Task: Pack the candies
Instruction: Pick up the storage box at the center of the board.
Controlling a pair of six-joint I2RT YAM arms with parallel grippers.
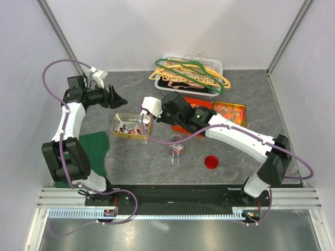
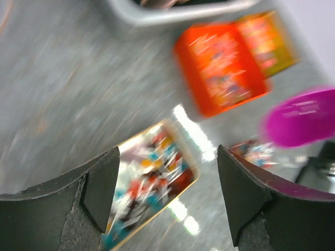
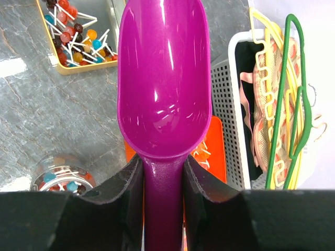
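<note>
Small round candies [image 3: 73, 31] in mixed colours with white sticks fill a yellow tray [image 1: 119, 117]. They show blurred in the left wrist view [image 2: 149, 178]. A glass jar [image 1: 177, 148] holds a few candies and also shows in the right wrist view [image 3: 63, 178]. My right gripper [image 3: 163, 172] is shut on the handle of an empty magenta scoop [image 3: 165, 89]. It is held above the table between the tray and the jar. My left gripper [image 2: 167, 193] is open and empty, above the tray's far left side [image 1: 115, 99].
A red lid [image 1: 211, 161] lies right of the jar. An orange tray [image 1: 201, 102] and a yellow-orange tray [image 1: 230, 112] sit behind the right arm. A white basket [image 1: 215, 65] with coat hangers [image 1: 188, 73] stands at the back. A green cloth [image 1: 91, 149] lies near left.
</note>
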